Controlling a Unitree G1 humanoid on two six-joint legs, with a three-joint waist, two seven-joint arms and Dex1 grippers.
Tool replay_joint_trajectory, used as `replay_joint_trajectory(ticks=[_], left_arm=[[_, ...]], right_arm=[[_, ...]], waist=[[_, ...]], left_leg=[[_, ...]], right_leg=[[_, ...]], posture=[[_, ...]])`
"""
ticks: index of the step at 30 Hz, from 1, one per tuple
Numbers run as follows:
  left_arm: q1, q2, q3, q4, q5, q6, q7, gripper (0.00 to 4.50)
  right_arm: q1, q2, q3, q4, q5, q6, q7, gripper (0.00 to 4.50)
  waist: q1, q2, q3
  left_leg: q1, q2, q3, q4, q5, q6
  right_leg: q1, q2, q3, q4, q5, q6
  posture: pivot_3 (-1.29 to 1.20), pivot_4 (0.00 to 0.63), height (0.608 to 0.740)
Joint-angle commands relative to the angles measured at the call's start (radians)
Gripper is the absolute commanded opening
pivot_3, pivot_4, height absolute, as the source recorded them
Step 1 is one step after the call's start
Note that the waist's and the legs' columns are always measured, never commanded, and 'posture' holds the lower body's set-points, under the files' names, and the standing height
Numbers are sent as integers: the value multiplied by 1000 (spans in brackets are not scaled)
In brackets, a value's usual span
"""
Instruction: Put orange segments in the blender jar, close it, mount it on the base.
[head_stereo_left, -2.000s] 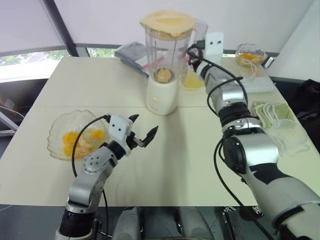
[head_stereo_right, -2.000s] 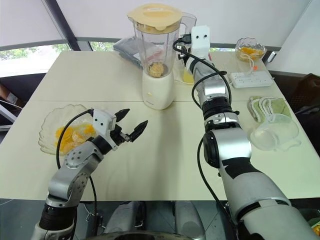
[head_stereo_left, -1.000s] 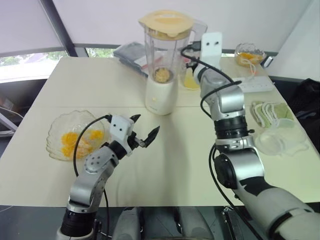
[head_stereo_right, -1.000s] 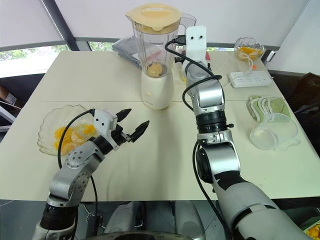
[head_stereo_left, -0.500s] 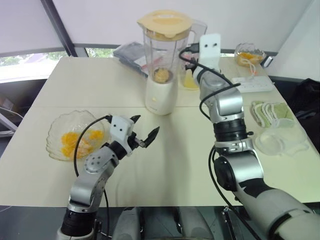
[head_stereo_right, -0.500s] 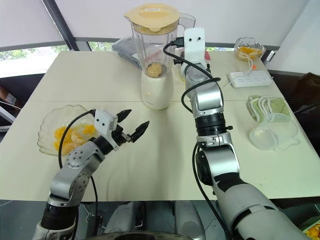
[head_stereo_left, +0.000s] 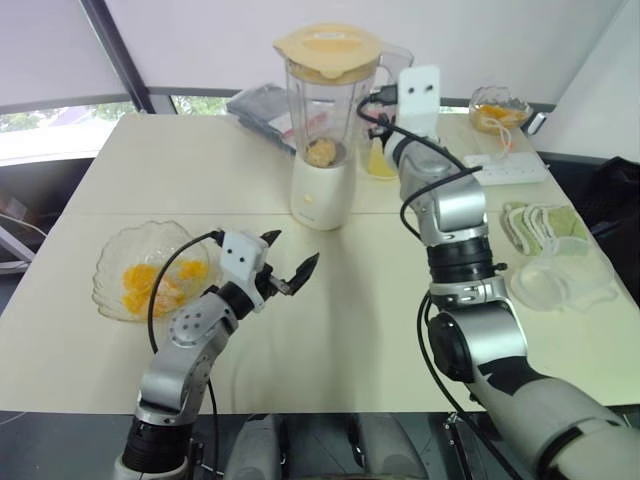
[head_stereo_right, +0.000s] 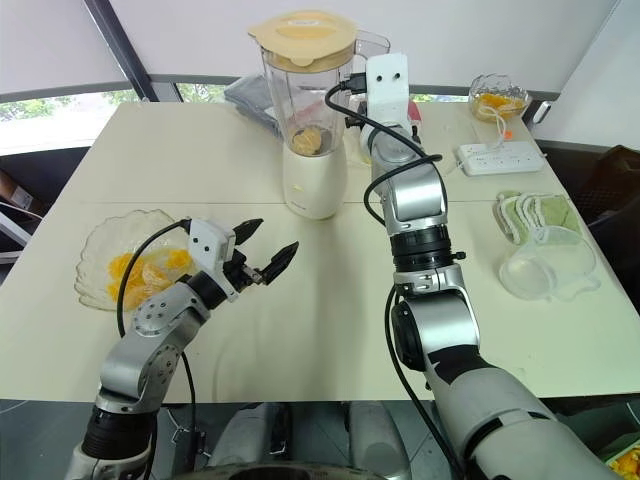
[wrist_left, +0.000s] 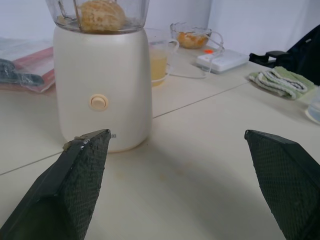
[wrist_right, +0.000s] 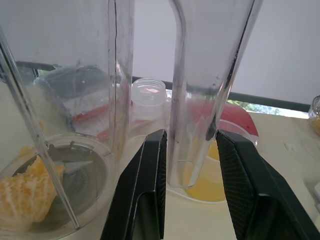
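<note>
The blender jar stands upright on the cream base at the middle back of the table, with its cream-yellow lid on top. Orange segments lie at the jar's bottom by the blades. My right gripper is level, shut on the jar's clear handle, one finger on each side. More orange segments lie in a scalloped glass bowl at the front left. My left gripper hovers open and empty above the table, right of the bowl.
A cup of yellow juice stands right of the base. At the back right are a small glass bowl and a white power strip. A green-white cloth and a clear plastic container lie at the right. Packets lie behind the jar.
The right arm's elbow has swung in to the left while its gripper stayed at the jar's handle. The jar stays on the base. The left arm has not moved.
</note>
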Motion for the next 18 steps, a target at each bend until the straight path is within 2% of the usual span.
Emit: replay_joint_trajectory(ticks=[1, 6, 13, 18], left_arm=[[-7, 1, -1, -22, -7, -17, -2, 4500], [-10, 5, 2, -29, -8, -10, -1, 4500], [-24, 42, 25, -24, -27, 3, -31, 4500], [-46, 70, 54, -20, -61, 20, -51, 4500]], right_arm=[[3, -17, -2, -75, -3, -1, 8, 1582], [101, -35, -5, -232, 10, 71, 38, 1582], [296, -63, -40, -535, 117, 94, 173, 1582], [499, -166, -74, -739, 209, 81, 325, 1582]], waist=[[0, 0, 0], [3, 0, 0], [1, 0, 0], [3, 0, 0]], left_leg=[[0, 0, 0, 0, 0, 0], [0, 0, 0, 0, 0, 0], [-1, 0, 0, -1, 0, 0], [0, 0, -1, -1, 0, 0]], right_leg=[[0, 0, 0, 0, 0, 0], [0, 0, -1, -1, 0, 0], [0, 0, 0, -1, 0, 0], [1, 1, -1, -2, 0, 0]], posture=[[0, 150, 740], [0, 150, 740], [0, 150, 740], [0, 150, 740]])
